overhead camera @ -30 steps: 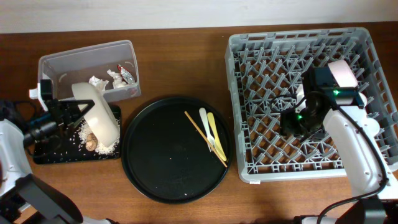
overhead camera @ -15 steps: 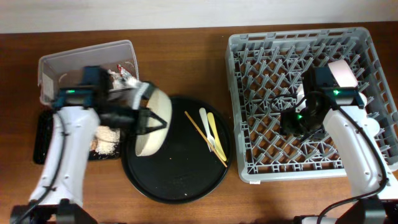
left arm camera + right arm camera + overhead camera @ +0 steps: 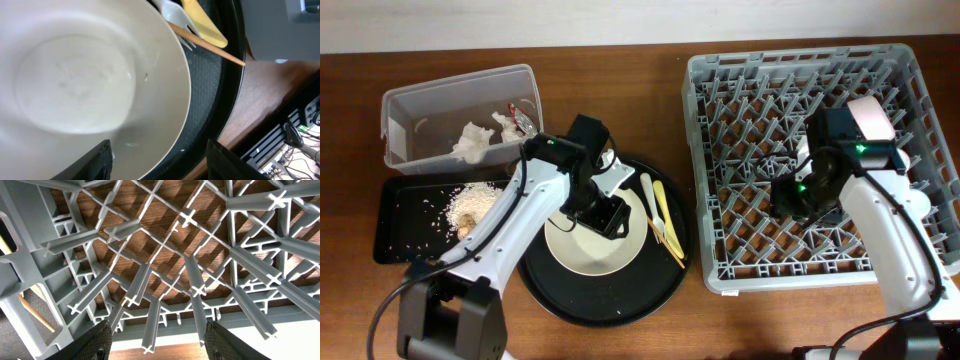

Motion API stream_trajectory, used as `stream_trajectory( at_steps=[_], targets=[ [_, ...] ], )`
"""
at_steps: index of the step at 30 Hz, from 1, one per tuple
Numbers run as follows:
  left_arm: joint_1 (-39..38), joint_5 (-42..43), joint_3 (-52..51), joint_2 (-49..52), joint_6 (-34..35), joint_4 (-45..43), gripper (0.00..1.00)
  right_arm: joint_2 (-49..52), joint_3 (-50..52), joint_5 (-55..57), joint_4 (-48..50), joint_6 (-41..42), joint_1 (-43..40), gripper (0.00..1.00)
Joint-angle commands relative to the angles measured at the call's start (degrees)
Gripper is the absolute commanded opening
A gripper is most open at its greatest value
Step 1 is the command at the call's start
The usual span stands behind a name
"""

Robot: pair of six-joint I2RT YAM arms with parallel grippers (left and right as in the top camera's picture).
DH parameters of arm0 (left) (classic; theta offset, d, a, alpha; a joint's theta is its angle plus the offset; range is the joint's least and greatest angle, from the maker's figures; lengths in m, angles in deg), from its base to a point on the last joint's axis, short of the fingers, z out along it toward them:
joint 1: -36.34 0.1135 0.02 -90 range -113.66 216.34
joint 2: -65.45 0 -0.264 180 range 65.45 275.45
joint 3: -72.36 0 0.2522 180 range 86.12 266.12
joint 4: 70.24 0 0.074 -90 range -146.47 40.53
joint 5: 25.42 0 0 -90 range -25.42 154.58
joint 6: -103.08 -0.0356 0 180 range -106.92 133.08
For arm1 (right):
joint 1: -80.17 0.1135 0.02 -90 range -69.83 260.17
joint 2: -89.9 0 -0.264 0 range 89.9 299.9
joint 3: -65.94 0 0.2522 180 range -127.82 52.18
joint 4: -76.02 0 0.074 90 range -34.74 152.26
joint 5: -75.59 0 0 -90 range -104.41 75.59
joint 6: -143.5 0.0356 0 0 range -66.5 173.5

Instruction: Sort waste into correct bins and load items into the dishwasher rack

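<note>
Overhead view: the large cream bowl [image 3: 585,250] stands upright on the round black tray [image 3: 555,300], in its left half. The left gripper [image 3: 610,218] hangs directly over the bowl's upper right part, and the wrist covers the rim there. In the left wrist view its fingers [image 3: 97,160] are spread wide. One is above the inside of the bowl [image 3: 75,85] and the other is beyond the rim, and they clamp nothing.

Just to the right of the bowl, on the same tray, lie the wooden chopsticks [image 3: 632,200], the pale utensil [image 3: 647,192] and the yellow utensil [image 3: 661,205]. The chopsticks pass very near the bowl rim.

On the left side of the table [image 3: 620,90], the clear tub [image 3: 420,105] contains white tissue [image 3: 470,140] and the red-and-silver wrapper [image 3: 525,118]. The flat black tray [image 3: 395,200] in front of it carries the rice [image 3: 470,198].

The grey dishwasher rack [image 3: 760,90] is on the right. The right gripper [image 3: 790,195] is low over its middle. In the right wrist view this gripper [image 3: 157,340] is also wide, with only the lattice under it. A pink cup [image 3: 875,118] stands in the rack's far right part, half hidden by the right arm.
</note>
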Motion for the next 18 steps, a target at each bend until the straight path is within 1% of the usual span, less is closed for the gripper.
stream_trajectory(
  at_steps=[1,2,4,5,6,8,9,11,13,14,15,16,17,18],
  targets=[
    [1.9,-3.0,6.3,-1.5,0.0,4.0,0.62,-0.6,-6.2,0.2,-2.8,-2.2,-0.1,0.68],
    [5.1,-6.3,9.6,-3.5,0.3,6.5,0.62,-0.6,-14.0,0.0,-5.6,-5.7,1.2,0.71],
    [13.4,-7.2,11.2,-7.0,3.6,6.0,0.65,-0.6,-24.4,0.0,-6.3,-8.8,7.8,0.82],
    [20.1,-7.2,11.2,-8.6,6.7,5.7,0.66,-0.6,-25.2,0.0,-4.6,-8.8,12.7,0.84],
    [24.2,-6.8,11.2,-9.1,7.7,5.9,0.66,0.4,-24.9,-0.3,-3.5,-8.3,17.0,0.84],
    [28.7,-4.3,11.2,-9.2,7.7,6.6,0.66,5.0,-24.8,-0.4,-2.5,-6.8,24.0,0.84],
    [29.4,-3.2,11.2,-9.2,7.6,6.6,0.66,9.3,-24.8,-0.3,-2.8,-6.6,27.6,0.8],
    [27.4,0.4,11.1,-9.2,6.3,7.6,0.65,11.1,-25.0,3.3,-3.2,-0.7,29.6,0.78],
    [22.5,0.3,10.5,-9.1,4.8,7.8,0.65,8.9,-25.2,6.5,-3.7,1.7,27.0,0.79],
    [18.6,0.3,9.9,-9.0,4.1,7.7,0.65,7.1,-25.2,6.8,-5.3,2.0,23.2,0.79],
    [12.6,0.3,8.5,-8.7,4.1,6.8,0.66,5.6,-25.2,6.7,-7.3,2.0,18.1,0.79],
    [9.7,0.3,7.5,-8.5,4.1,5.7,0.67,5.1,-25.2,6.7,-8.5,2.0,14.6,0.8],
    [4.2,0.3,5.3,-7.9,4.1,3.9,0.7,4.9,-25.2,6.7,-10.2,2.0,9.9,0.82],
    [1.0,0.3,4.3,-7.0,4.1,3.6,0.7,4.9,-25.1,6.7,-11.3,1.9,6.3,0.86]
  ],
)
